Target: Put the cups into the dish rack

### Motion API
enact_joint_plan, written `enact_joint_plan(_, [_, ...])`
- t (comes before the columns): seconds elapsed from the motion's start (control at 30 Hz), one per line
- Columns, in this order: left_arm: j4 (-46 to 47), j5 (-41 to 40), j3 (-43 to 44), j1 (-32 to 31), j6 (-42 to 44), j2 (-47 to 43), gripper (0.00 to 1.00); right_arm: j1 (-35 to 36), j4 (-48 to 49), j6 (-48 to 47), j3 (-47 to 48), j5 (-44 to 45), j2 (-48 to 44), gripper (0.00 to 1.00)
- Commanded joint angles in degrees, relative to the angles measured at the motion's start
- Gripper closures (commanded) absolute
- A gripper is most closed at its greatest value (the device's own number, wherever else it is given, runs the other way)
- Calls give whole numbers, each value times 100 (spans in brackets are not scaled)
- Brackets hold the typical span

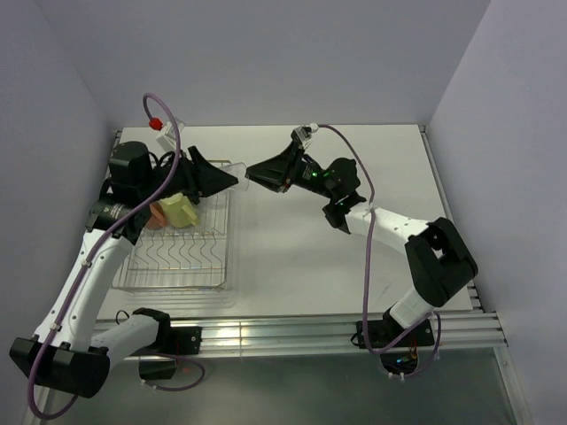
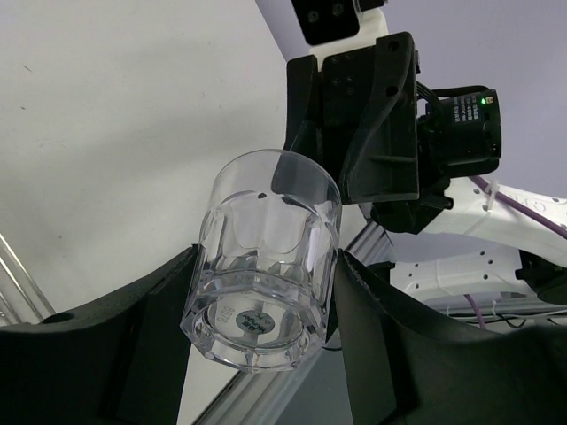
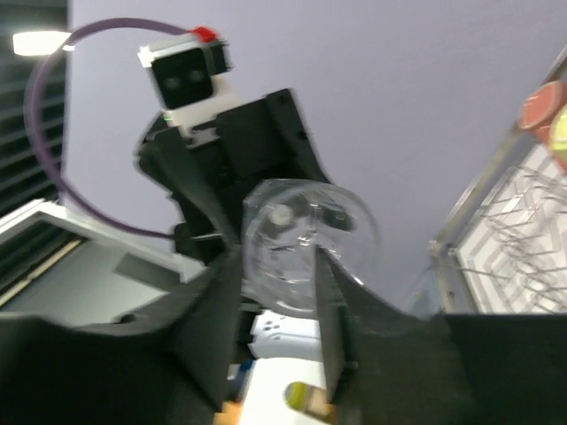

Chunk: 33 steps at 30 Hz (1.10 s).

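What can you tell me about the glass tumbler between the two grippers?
The glass tumbler is clear, with faceted sides, a thick round base and nothing inside. It hangs tilted in the air above the table, its base toward the left gripper and its rim toward the right gripper. The left gripper is shut on its sides. The right gripper's fingers are at its rim, one inside and one outside, but the blurred view does not show whether they press it.

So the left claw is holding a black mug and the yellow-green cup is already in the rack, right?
No. The left claw holds a clear glass, not a black mug; the left wrist view shows it. The yellow-green cup is indeed in the rack.
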Motion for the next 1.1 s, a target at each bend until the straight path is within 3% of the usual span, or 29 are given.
enact_joint_plan(0.0, [-479, -241, 543, -4, 427, -171, 100, -31, -948, -798, 6, 255, -500, 53])
enact_joint_plan(0.33, [-1982, -1576, 1053, -4, 963, -23, 100, -75, -3235, -2256, 269, 1037, -1001, 49])
enact_joint_plan(0.6, [-2554, -2931, 1080, -4, 1218, 487, 100, -84, -5651, -3628, 753, 2451, -1370, 49])
enact_joint_plan(0.8, [-2510, -3353, 1106, -13, 1376, 1137, 100, -102, -6479, -4209, 859, 3313, -1695, 48])
enact_joint_plan(1.07, [-2537, -3809, 1290, -118, 1614, 2043, 100, -286, -6691, -4447, 560, 3569, -2012, 48])
